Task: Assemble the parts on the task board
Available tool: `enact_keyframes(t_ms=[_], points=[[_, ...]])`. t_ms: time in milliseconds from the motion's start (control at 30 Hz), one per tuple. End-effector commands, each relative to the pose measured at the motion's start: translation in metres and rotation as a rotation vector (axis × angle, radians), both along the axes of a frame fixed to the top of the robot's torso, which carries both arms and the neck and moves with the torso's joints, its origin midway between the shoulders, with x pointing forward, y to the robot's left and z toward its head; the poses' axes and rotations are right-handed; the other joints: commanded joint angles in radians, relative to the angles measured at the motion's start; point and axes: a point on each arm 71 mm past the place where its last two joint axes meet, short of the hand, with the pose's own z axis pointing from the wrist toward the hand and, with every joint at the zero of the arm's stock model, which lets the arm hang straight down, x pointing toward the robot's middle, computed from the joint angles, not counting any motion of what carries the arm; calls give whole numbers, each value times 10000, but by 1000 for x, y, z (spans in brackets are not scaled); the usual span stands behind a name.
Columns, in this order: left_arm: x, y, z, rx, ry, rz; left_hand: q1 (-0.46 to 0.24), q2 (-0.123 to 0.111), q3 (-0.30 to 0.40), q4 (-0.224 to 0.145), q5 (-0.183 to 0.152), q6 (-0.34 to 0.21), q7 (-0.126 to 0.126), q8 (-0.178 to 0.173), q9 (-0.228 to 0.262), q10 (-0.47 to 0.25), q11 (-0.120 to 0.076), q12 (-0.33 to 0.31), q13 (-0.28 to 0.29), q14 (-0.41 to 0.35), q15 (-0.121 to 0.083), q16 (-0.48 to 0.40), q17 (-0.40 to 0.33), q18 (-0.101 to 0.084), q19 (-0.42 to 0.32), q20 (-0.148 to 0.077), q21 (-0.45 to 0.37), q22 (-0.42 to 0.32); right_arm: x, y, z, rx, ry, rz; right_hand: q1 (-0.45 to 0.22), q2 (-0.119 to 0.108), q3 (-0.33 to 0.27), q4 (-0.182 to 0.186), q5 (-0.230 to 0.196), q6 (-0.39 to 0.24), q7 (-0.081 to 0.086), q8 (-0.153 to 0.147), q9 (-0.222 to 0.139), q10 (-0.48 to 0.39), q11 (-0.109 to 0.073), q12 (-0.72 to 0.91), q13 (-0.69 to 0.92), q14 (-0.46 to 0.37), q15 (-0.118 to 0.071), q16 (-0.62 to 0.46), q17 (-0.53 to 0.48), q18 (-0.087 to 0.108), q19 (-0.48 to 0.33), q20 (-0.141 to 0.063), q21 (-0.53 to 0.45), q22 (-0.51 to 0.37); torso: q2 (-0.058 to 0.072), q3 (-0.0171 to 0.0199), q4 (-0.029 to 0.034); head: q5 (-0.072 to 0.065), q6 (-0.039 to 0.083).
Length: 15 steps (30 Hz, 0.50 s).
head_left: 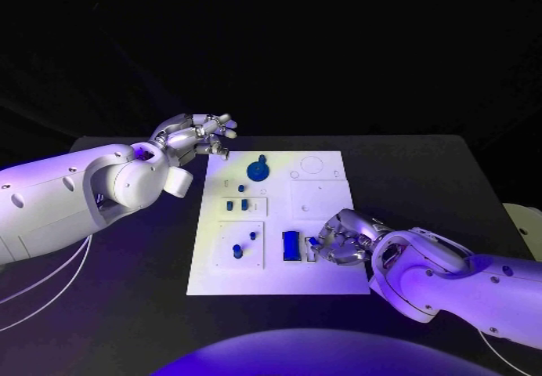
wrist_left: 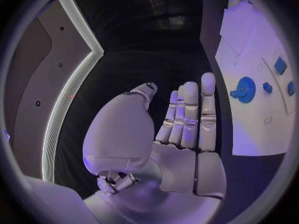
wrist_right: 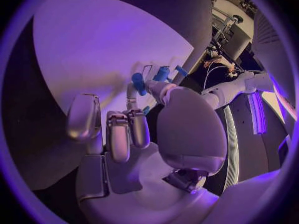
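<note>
Black worktop fills your head view under dark surroundings, and the white task board lies flat at its centre. Your left hand hangs above the worktop at about ten o'clock from the board's middle, just off the board's far-left corner; you can see in the left wrist view that its fingers are stretched out side by side and nothing is in them. On the board, a round blue gear-like part sits near the far edge at twelve o'clock, the part closest to that left hand but apart from it. Below it, two small blue parts stand side by side in a framed recess left of centre, and another small blue part stands in the recess nearer you, at about seven o'clock. A longer blue block lies in a slot at about five o'clock. Your right hand hangs above the board just beside that block, at its right side, fingers curled downward. From the right wrist view the fingers are bent in above the white surface with a small blue part held between thumb and fingertips.
</note>
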Motion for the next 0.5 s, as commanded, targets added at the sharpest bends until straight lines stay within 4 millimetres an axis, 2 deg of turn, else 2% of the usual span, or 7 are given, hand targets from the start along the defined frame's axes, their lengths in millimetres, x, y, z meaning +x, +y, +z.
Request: enact_keyframes(t_ms=[33, 500], points=[[-1, -3, 1, -104, -39, -165, -14, 86, -26, 1, -40, -86, 15, 32, 14, -61, 4, 31, 2, -84, 13, 30, -8, 93, 38, -2, -33, -11, -1, 1, -2, -46, 243, 42, -214, 12, -11, 132, -90, 186, -73, -14, 81, 443, 67, 49, 1598, 1042, 72, 62, 2634, -18, 60, 8, 39, 1530, -1, 0, -10, 15, -20], [-1, -3, 1, -97, -25, -168, -14, 89, -35, 5, -40, -92, 16, 38, 13, -68, 5, 38, 2, -86, 14, 34, -13, 93, 42, -1, -40, -11, -1, 3, -4, -139, 357, 140, -676, 48, -191, 294, -291, 299, -83, -45, 28, 479, 63, 115, 1659, 1042, 68, 62, 2634, -20, 65, 5, 51, 1533, 0, -6, 6, 8, -46]])
